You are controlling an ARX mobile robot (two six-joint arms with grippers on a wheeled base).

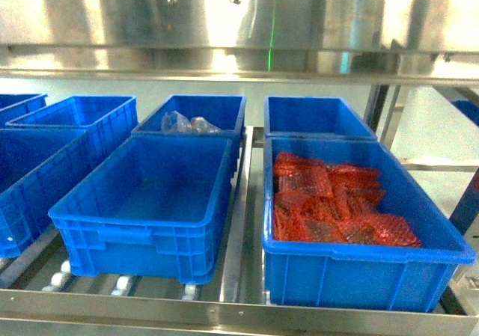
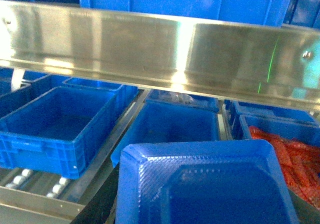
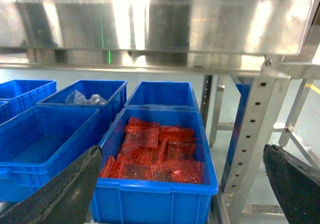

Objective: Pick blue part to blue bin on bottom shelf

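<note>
The bottom shelf (image 1: pixel 224 306) carries several blue bins. The front centre bin (image 1: pixel 146 205) is empty; the front right bin (image 1: pixel 359 265) holds red parts (image 1: pixel 333 209). The blue part (image 2: pixel 200 184) fills the lower middle of the left wrist view; the left end effector's grip cannot be told. The right end effector (image 3: pixel 185 184) stands wide open, holding nothing.

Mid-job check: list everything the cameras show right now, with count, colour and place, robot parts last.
Blue bins: seven at least partly seen in the head view, on the bottom shelf; front centre bin empty, front right bin filled.
Red mesh packets: a pile, count unclear, in the front right bin.
Clear plastic bags: small bundle, in the rear centre bin.
Upper shelf rail: one, steel, above the bins.
Blue part: one, a tray-like piece, at the bottom of the left wrist view, over the shelf front; the hold is not visible.
Left pincer: not visible.
Right pincer: black fingers spread wide, empty, before the front right bin.
</note>
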